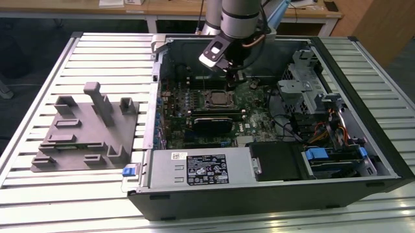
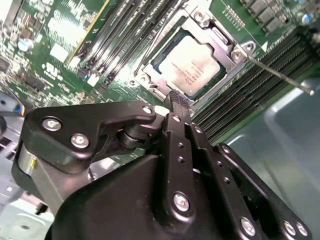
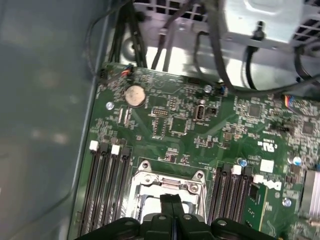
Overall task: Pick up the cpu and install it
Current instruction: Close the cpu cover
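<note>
Gripper (image 2: 178, 98) has its fingers pressed together on nothing and hangs just above the socket (image 2: 148, 74), so we'd call the placing done: the cpu (image 2: 192, 65) sits inside the socket frame, mid-motherboard (image 2: 45, 75) between the memory slots (image 2: 125, 35). It lies flat, metal top up, square so no real long axis, edges parallel to the frame. Only the lever (image 2: 280, 76) looks unlatched to us, though it's hard to be sure from this angle.

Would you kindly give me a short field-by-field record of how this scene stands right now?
cpu: lying in the metal-framed socket on the motherboard
gripper: shut, holding nothing, poised over the motherboard near the socket
fixture: grey plastic fixture on the slatted table, to the exterior view's left of the open computer case
</note>
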Tool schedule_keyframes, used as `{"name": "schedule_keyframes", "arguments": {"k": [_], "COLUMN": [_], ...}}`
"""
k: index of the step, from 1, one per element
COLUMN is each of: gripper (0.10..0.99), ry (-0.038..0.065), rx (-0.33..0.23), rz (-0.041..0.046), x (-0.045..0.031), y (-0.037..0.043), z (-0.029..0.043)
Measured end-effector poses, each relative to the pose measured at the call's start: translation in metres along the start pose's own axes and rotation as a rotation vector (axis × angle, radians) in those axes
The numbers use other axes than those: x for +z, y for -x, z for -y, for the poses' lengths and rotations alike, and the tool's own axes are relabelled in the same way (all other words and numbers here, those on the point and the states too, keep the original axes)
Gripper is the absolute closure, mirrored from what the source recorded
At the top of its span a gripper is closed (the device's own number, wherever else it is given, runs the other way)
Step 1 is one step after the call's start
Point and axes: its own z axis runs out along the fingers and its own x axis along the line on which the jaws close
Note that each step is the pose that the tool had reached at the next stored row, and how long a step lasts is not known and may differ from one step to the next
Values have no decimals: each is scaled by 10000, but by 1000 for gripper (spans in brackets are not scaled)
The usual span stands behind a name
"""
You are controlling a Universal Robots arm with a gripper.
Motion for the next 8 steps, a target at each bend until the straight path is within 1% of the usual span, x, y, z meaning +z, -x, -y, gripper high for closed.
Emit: {"name": "schedule_keyframes", "arguments": {"k": [8], "gripper": [980], "ry": [-19], "rx": [-1450], "rz": [-7], "x": [22], "y": [0], "z": [0]}}
